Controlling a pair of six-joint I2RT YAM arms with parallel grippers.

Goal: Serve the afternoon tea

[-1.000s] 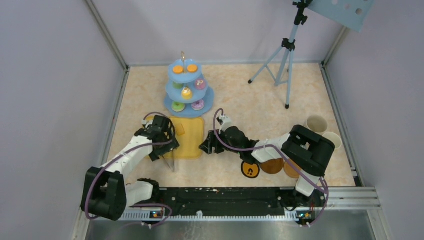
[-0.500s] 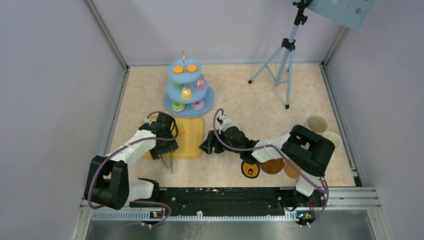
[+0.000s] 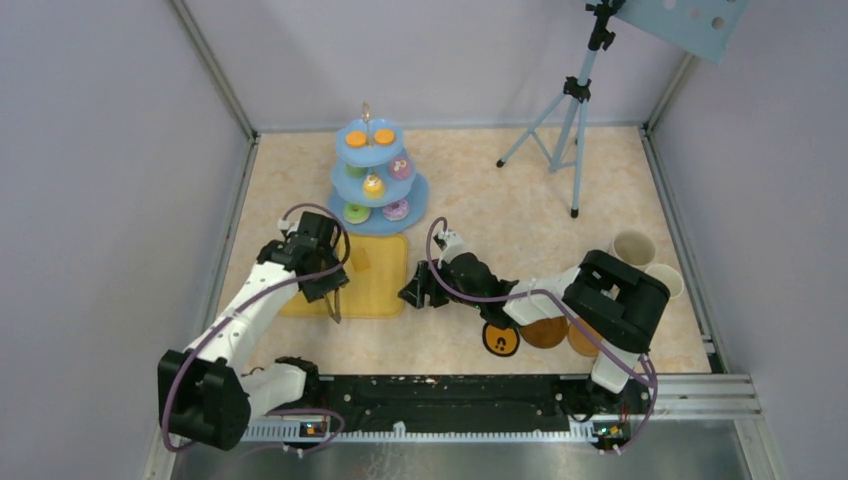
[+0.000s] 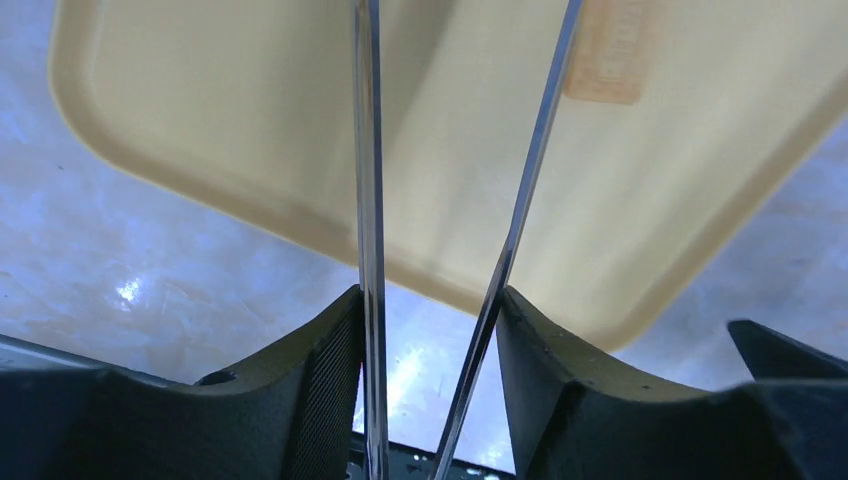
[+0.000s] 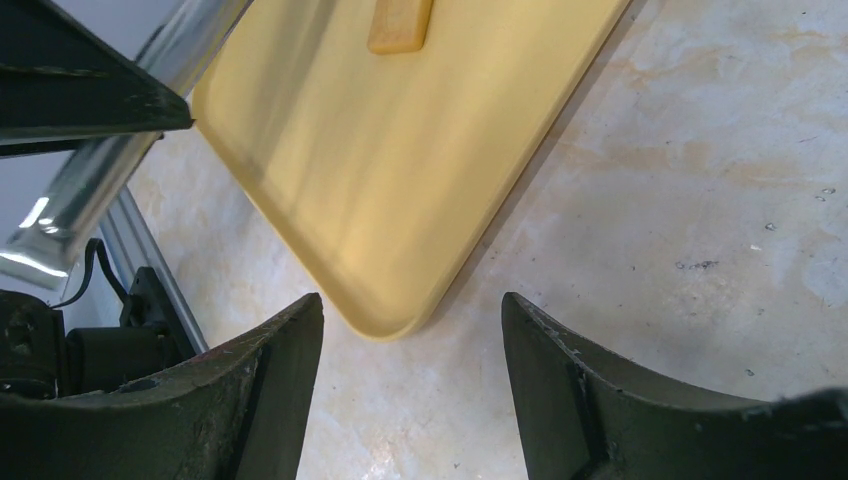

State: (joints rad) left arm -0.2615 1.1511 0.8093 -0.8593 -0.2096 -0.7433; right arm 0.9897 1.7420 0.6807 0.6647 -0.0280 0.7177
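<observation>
Pastries [image 3: 372,185] are spread over the 3 tiers of the light-blue stand [image 3: 375,226] at the far side of the table; none is yet served. 2 mugs [image 3: 633,247] are parked at the far right, well apart from the stand. Coasters [image 3: 545,333] lie at the near side, close by the right arm. Yellow tray [image 3: 385,285] is set just in front of the stand, with 1 small tan piece [image 3: 360,262] on it.

Left gripper [image 3: 328,288] is pinched on the tongs [image 4: 368,200]: both metal arms are pressed against the inner faces of the fingers [image 4: 320,370] and run on over the tray. Right gripper [image 5: 410,310] is spread, with nothing between the jaws, low over the bare table just right of the tray.

Risks, as judged:
- Tongs are thin and smooth. A slip or twist in the pinch is likely if the hold is light, and a pastry would be dropped.
- If the arms are squeezed too hard, the tips are closed and no pastry can be taken.
- Stand is tall and narrow. It may be tipped by a long tool swung in low.
- Right gripper is near the tongs. A clash is possible.
</observation>
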